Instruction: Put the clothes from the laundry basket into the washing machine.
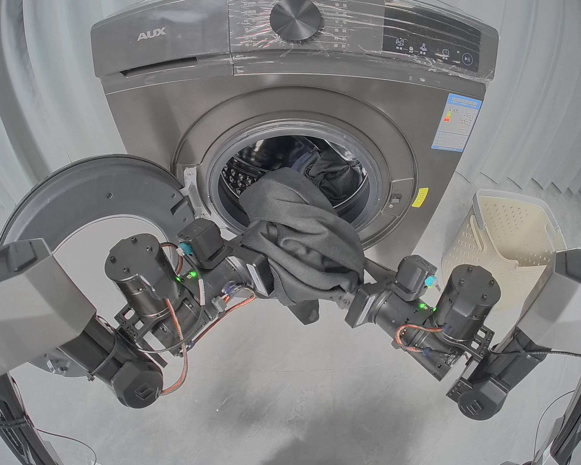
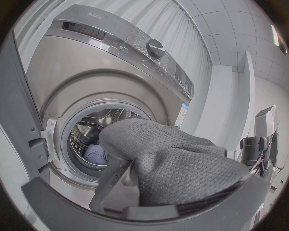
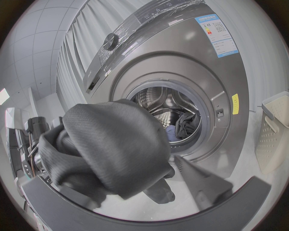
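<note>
A dark grey knitted garment [image 1: 302, 242] lies draped over both pincers, bunched into a rounded heap just in front of the open round mouth of the grey metal front-loading washing machine [image 1: 290, 91]. Its upper end reaches over the lower rim of the opening, while a fold hangs down below the arms towards the pale grey floor [image 1: 290, 387].

The left pincer [image 1: 272, 284] sits under the garment's left side and the right pincer [image 1: 351, 300] under its right side, the two near each other below the drum opening. The cloth covers the left pincer, so I cannot tell whether it is open or closed, nor whether it grips the cloth or merely carries it, while the right pincer is opening.

Inside the drum, a crumpled black piece of clothing [image 1: 336, 175] rests towards the right. A pale blue cloth [image 3: 171, 132] lies beside it, lower in the drum.

The machine's round grey door [image 1: 91, 187] stands swung fully open to the left. A round metal dial [image 1: 295, 18] sits on the top panel, which is wrapped in clear film. A blue label [image 1: 456, 121] and a small yellow sticker [image 1: 420, 197] are stuck on the front, to the right of the opening.

The cream perforated plastic laundry basket [image 1: 514, 236] stands on the floor to the right of the machine, apart from it. Pale pleated curtains [image 1: 532, 109] hang behind.
</note>
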